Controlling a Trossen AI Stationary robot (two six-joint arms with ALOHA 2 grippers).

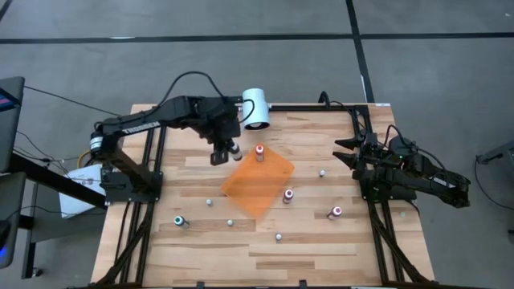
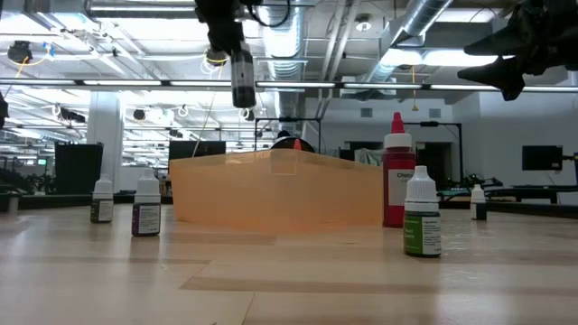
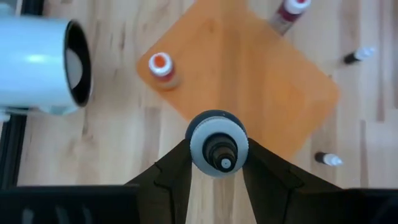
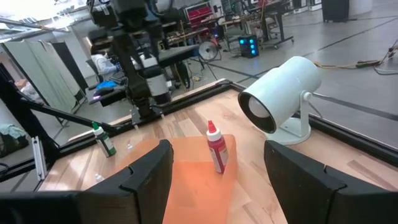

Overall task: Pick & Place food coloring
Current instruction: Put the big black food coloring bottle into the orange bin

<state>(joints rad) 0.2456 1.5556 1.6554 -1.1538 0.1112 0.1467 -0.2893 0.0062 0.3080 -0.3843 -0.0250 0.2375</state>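
Observation:
My left gripper (image 1: 226,150) hangs high over the table just off the far-left corner of the orange sheet (image 1: 257,181), shut on one small food coloring bottle (image 3: 217,144). That bottle shows a pale ring with a dark tip from above. A red-topped bottle (image 1: 259,151) stands on the sheet near its far corner. A pink-topped one (image 1: 287,195) stands at the sheet's right edge. Another pink one (image 1: 335,213), a green one (image 1: 181,221) and several tiny ones stand on the bare wood. My right gripper (image 4: 227,171) waits open at the table's right side. My left gripper pinches the bottle between its two fingers (image 3: 177,171), one on each side of the ringed top (image 3: 217,134). The fingers come from above, pointing down. The bottle (image 2: 242,81) hangs upright, lifted clear, well above the table.
A white cylindrical device (image 1: 255,108) sits at the table's far edge, close to my left arm. Black frame rails (image 1: 365,120) run along both sides and the far edge. Small bottles are scattered on the near half, with bare wood (image 1: 321,257) between them.

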